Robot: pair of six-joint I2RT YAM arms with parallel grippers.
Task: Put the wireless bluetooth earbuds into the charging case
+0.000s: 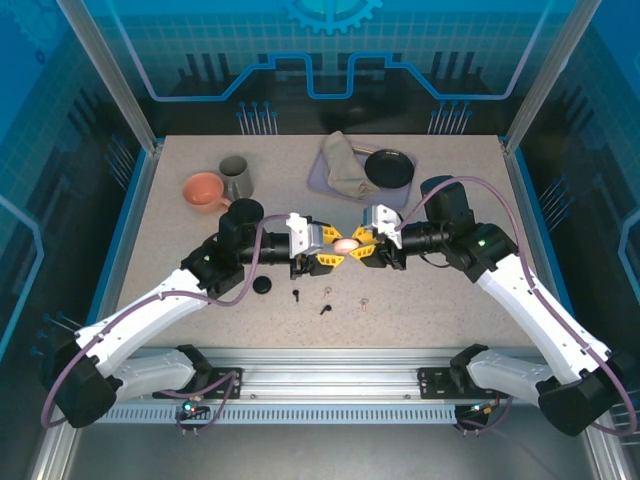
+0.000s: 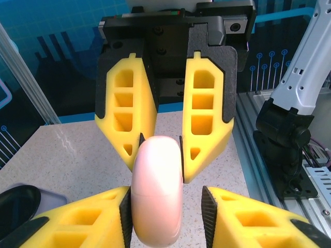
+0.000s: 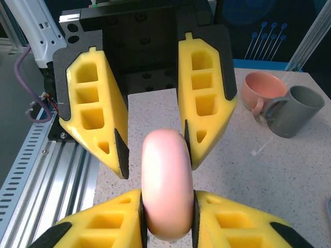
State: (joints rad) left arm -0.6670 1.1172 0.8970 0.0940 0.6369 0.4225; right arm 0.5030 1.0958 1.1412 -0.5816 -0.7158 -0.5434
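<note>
Pink case [image 1: 345, 245] mid-air in top view, where left gripper [image 1: 330, 259] and right gripper [image 1: 360, 249] meet; earbuds [image 1: 323, 310] loose on table [image 1: 450, 300] below, not in it. Left wrist: left jaws narrow but slack, gaps beside the case. Right wrist: right jaws clamped on case rim. Risk: single pinch on a rounded shell, could squirt out and drop

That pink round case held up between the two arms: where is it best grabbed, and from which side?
Grip the pink case across its thin width, pads on its two broad faces, coming in edge-on from the side, as the right pincer does. Its rim is rounded, so pads there would probably slip. The left pincer stands open around it.
</note>
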